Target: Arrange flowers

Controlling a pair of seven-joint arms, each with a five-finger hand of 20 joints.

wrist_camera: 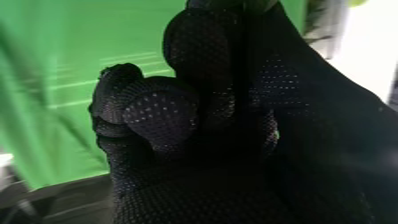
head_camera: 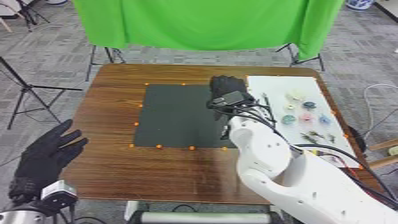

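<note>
In the head view, my right hand (head_camera: 228, 89) is over the dark mat's (head_camera: 182, 115) right edge, close to the white board (head_camera: 282, 84). In the right wrist view, the fingers of my right hand (wrist_camera: 164, 117) are curled, and a small grey-green piece (wrist_camera: 260, 5) is pinched at the tips, mostly hidden by the glove. A pale flower (head_camera: 296, 94), a pink flower (head_camera: 306, 117) and several blue or teal ones lie on the board, with green leaf sprigs (head_camera: 313, 136) below them. My left hand (head_camera: 49, 155) is open beside the table's left front corner.
The brown wooden table (head_camera: 111, 115) surrounds the mat and board. Small orange markers (head_camera: 159, 146) line their edges. A green cloth (head_camera: 204, 25) hangs behind the table, and stands rise from the floor around it. My right forearm crosses the front right of the table.
</note>
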